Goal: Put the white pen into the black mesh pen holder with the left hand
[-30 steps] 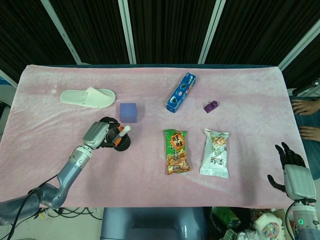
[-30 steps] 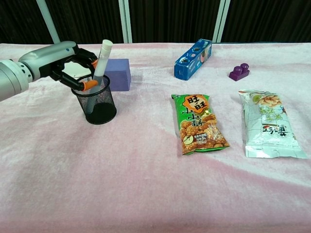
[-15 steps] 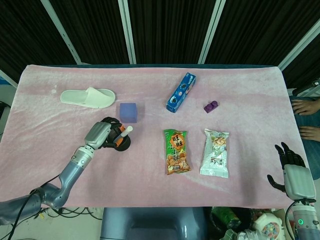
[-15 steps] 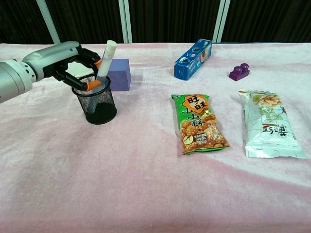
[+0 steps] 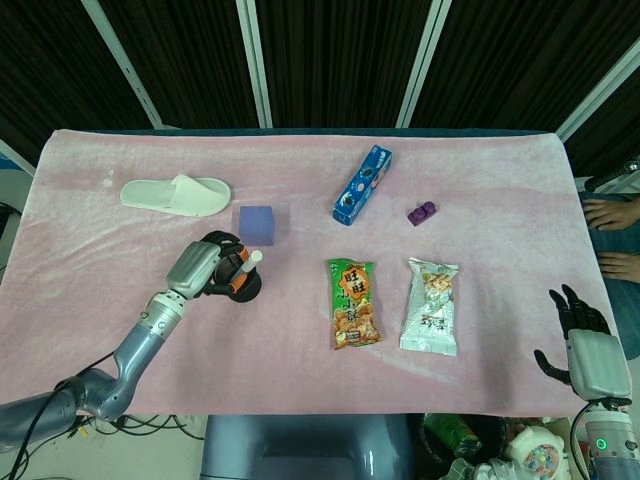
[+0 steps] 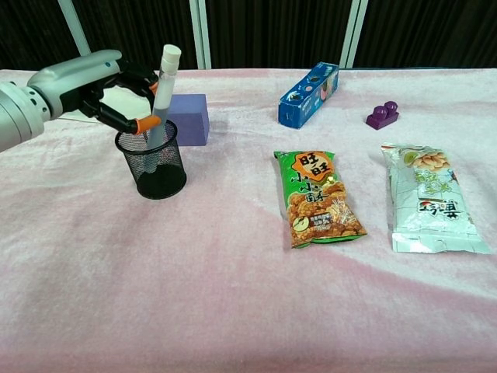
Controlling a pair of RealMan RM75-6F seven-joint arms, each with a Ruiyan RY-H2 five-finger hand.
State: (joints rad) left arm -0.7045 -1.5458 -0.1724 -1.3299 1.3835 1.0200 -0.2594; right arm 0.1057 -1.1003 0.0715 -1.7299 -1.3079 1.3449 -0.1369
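Observation:
The black mesh pen holder (image 6: 159, 167) stands upright on the pink cloth at the left, also seen from above in the head view (image 5: 249, 291). The white pen (image 6: 164, 81) is nearly upright, its lower end inside the holder's mouth and its cap well above the rim. My left hand (image 6: 105, 81) pinches the pen from the left between orange-tipped fingers, just above the rim; the head view shows this hand (image 5: 205, 265) beside the holder. My right hand (image 5: 580, 340) hangs off the table's near right corner, fingers spread, holding nothing.
A purple block (image 6: 189, 116) sits just behind the holder, and a white slipper (image 5: 176, 193) lies further back left. A blue box (image 6: 308, 95), a purple toy (image 6: 383, 115), a green snack bag (image 6: 317, 198) and a white snack bag (image 6: 429, 198) lie to the right.
The left hand has risen a little and tipped the pen more upright; the pen's cap now stands higher above the holder's rim. The right hand has not moved.

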